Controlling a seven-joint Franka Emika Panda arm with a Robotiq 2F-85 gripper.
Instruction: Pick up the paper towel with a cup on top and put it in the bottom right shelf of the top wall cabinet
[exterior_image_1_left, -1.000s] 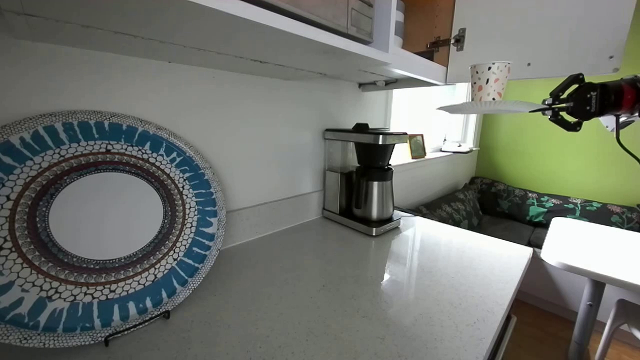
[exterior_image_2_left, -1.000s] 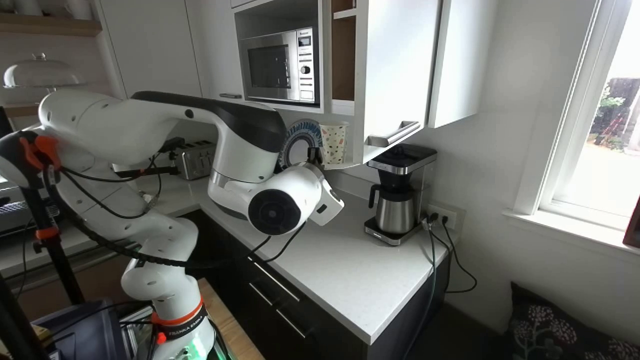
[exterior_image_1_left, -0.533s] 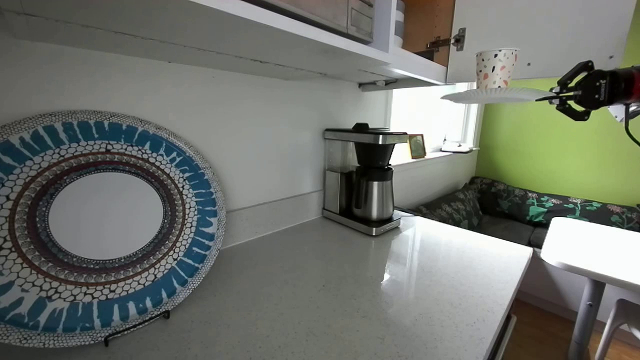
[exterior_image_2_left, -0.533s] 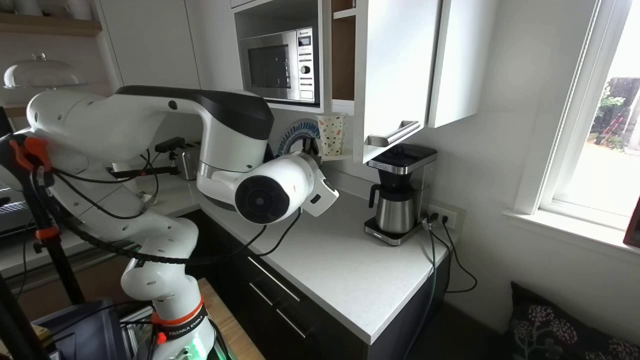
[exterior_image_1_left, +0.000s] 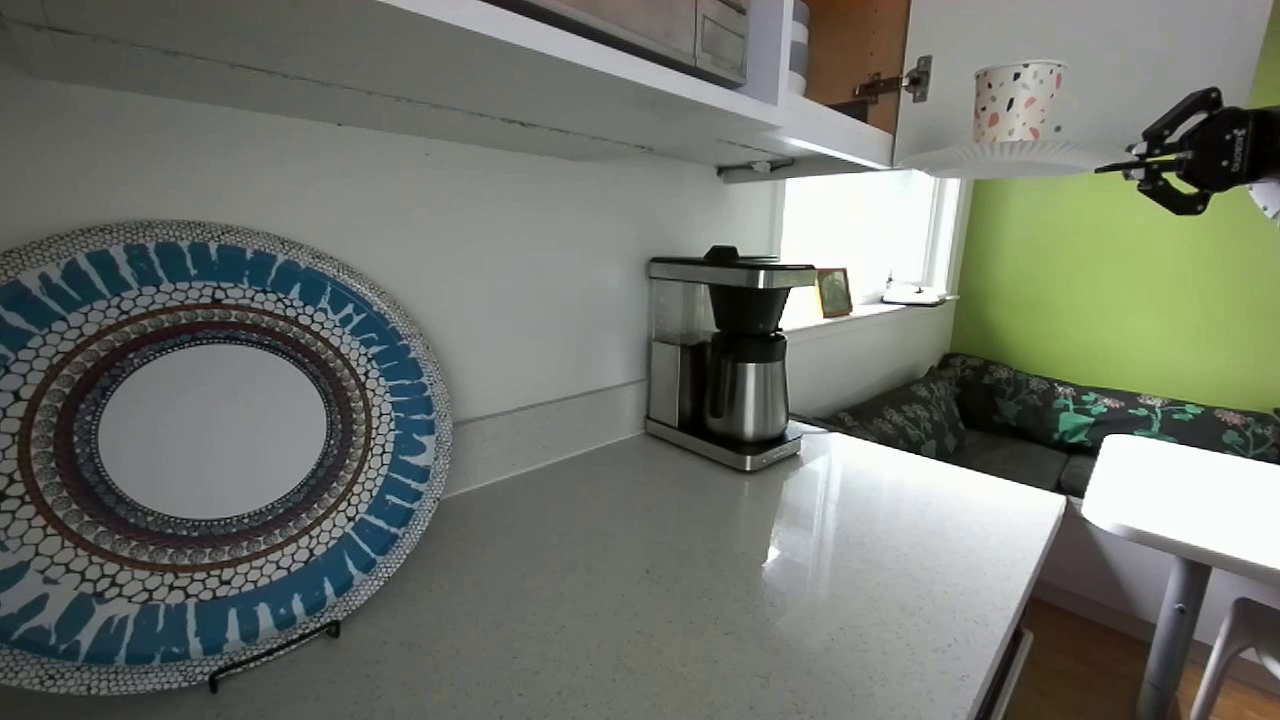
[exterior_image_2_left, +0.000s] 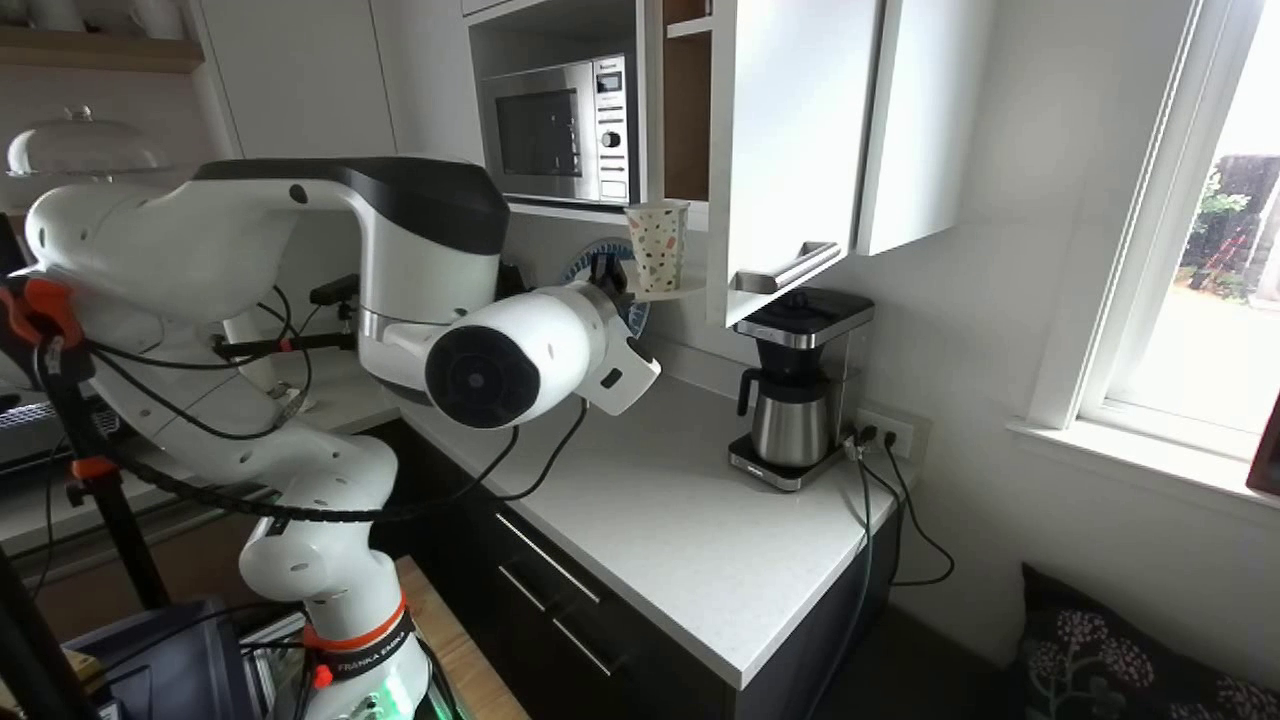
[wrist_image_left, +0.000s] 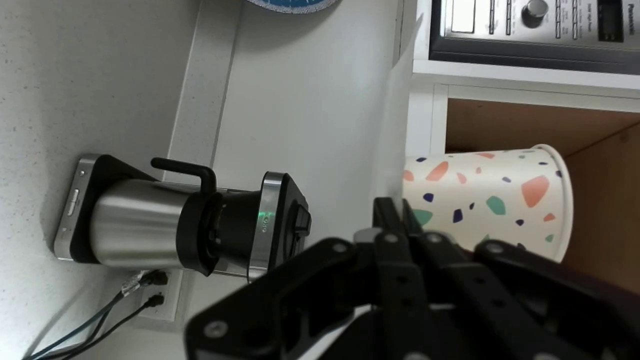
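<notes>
The paper plate, a thin white ribbed disc (exterior_image_1_left: 1010, 158), is held level in the air. It also shows in an exterior view (exterior_image_2_left: 668, 294) and edge-on in the wrist view (wrist_image_left: 392, 130). The speckled cup (exterior_image_1_left: 1018, 105) stands upright on it; it shows too in an exterior view (exterior_image_2_left: 658, 248) and the wrist view (wrist_image_left: 490, 200). My gripper (exterior_image_1_left: 1108, 167) is shut on the disc's near edge; its fingertips show in the wrist view (wrist_image_left: 395, 207). The top wall cabinet (exterior_image_2_left: 790, 140) has its door open. Its bottom right shelf (exterior_image_1_left: 840, 130) shows its front edge, roughly level with the disc.
The open door (exterior_image_1_left: 1090, 50) stands beside the cup, with a handle (exterior_image_2_left: 790, 270) low on it. A microwave (exterior_image_2_left: 560, 130) sits in the neighbouring bay. A coffee maker (exterior_image_1_left: 735, 350) stands on the counter (exterior_image_1_left: 640, 580) below. A blue-patterned plate (exterior_image_1_left: 400, 430) leans on the wall.
The gripper, disc and cup have risen together. The cup stays upright on the disc. The cabinet door has not moved.
</notes>
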